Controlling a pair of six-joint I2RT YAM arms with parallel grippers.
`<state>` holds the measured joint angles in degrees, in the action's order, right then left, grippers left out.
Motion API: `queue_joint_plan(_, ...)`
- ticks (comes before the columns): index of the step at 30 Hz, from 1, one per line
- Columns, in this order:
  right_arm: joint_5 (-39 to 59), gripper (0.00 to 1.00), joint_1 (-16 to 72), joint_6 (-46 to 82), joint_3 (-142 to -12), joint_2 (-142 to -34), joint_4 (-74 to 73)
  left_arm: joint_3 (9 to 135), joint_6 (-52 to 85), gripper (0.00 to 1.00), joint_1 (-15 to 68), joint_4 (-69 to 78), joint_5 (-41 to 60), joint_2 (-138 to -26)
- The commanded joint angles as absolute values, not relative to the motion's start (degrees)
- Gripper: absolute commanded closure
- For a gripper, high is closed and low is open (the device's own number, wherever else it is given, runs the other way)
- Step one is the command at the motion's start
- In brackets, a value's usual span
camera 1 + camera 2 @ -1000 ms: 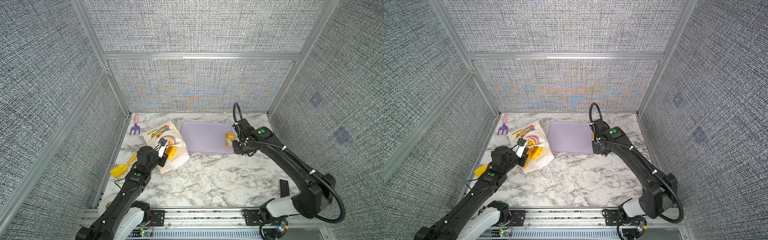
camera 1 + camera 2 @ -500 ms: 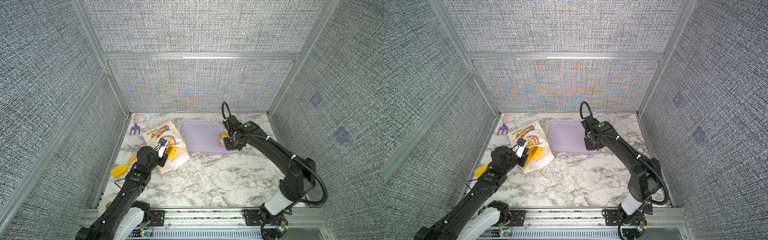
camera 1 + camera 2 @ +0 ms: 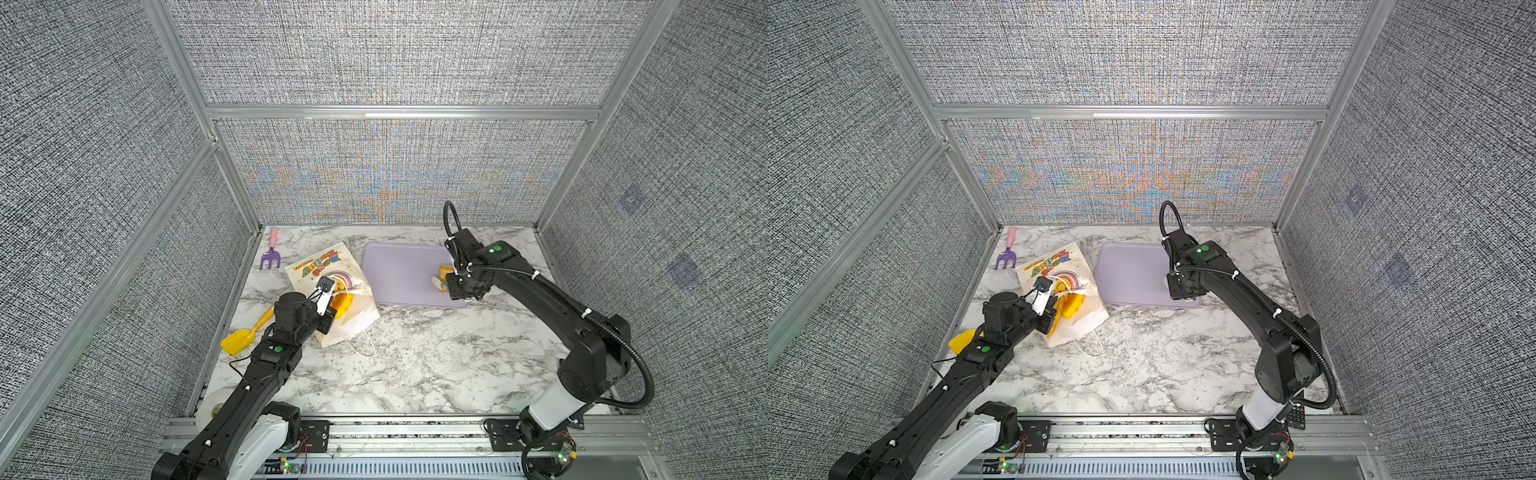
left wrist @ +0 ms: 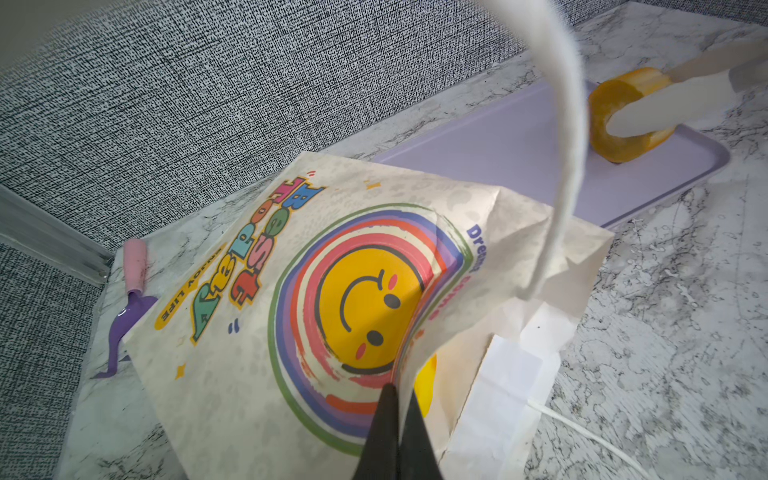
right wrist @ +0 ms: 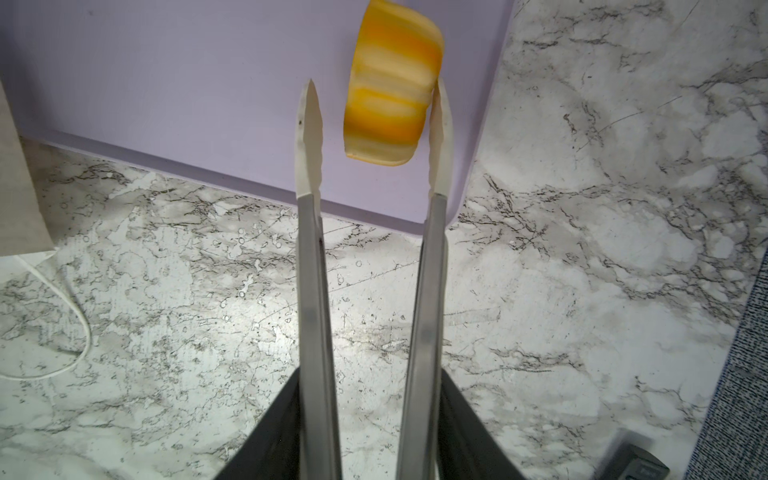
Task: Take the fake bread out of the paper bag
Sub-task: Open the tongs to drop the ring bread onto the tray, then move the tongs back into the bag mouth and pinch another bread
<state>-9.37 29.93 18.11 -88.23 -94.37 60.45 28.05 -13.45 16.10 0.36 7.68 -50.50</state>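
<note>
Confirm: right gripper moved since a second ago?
Yes. In a top view the right gripper shifted left, from the right edge of the lilac tray inward toward the paper bag.

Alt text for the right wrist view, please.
Right gripper open, its two long metal fingers either side of a striped golden-orange toy bread on the flat lilac tray; the bread touches one finger. White marble tabletop under the tray.
</note>
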Motion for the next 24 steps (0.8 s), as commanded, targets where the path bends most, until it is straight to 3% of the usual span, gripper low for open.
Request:
queue_joint_plan(1, -7.3, 0.53, 30.1, 17.9, -89.7, -94.1, 59.4, 28.4, -13.2, 1.00, 16.1, 1.2, 8.1, -50.6)
queue_joint_plan(19, 3.4, 0.54, 31.1, 23.6, -84.2, -92.8, 49.9, 28.4, -13.7, 1.00, 16.0, 1.2, 9.1, -50.8)
queue_joint_plan(24, 5.3, 0.57, 31.1, 25.6, -81.6, -87.8, 47.6, 28.3, -13.7, 1.00, 16.0, 1.2, 9.3, -50.6)
